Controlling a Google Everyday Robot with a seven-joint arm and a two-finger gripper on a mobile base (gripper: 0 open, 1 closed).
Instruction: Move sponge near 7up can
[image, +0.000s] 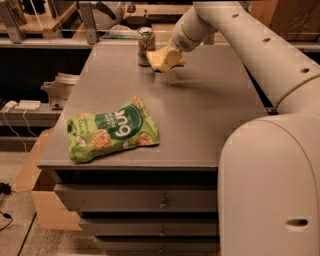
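Observation:
The 7up can (145, 45) stands upright at the far side of the grey table (200, 115), silver top, pale body with a red mark. My gripper (169, 58) is at the end of the white arm that reaches in from the right. It is shut on the pale yellow sponge (159, 60). The sponge hangs a little above the table, just right of the can and almost touching it. Its shadow falls on the table below.
A green snack bag (113, 131) lies flat near the table's front left. My white arm and base (270, 190) fill the right side. Shelves and clutter stand behind the table; drawers sit under its front edge.

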